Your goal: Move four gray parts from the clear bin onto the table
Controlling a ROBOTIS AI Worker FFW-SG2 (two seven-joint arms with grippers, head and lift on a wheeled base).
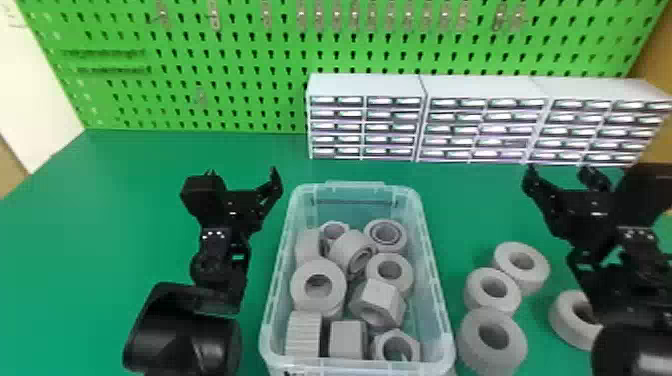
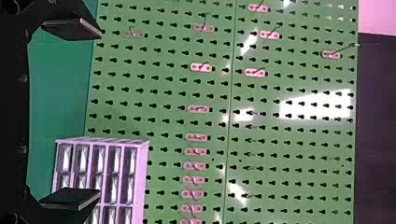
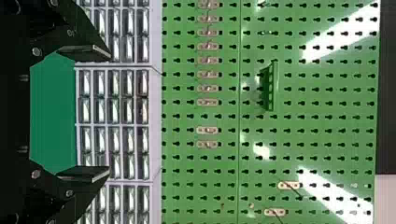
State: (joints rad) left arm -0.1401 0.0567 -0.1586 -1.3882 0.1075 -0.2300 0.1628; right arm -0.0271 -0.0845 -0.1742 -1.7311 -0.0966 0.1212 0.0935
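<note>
In the head view, my left gripper (image 1: 241,175) stands open over the table, left of the clear bin (image 1: 359,188). My right gripper (image 1: 561,175) is open too, beyond the loose parts on the right. Both hold nothing; in the wrist views, the left gripper (image 2: 99,114) and right gripper (image 3: 109,113) have fingers wide apart. Several gray parts lie in the bin, among them a thick ring (image 1: 305,282), a hex nut (image 1: 382,295) and a ribbed piece (image 1: 303,332). Several gray rings (image 1: 470,345) rest on the table right of it, one (image 1: 565,317) partly hidden by the right arm.
White drawer cabinets (image 1: 366,87) stand at the back of the green table (image 1: 125,200), behind the bin and toward the right. A green pegboard (image 1: 250,100) with metal hooks rises behind them. The bin walls stand up between the two arms.
</note>
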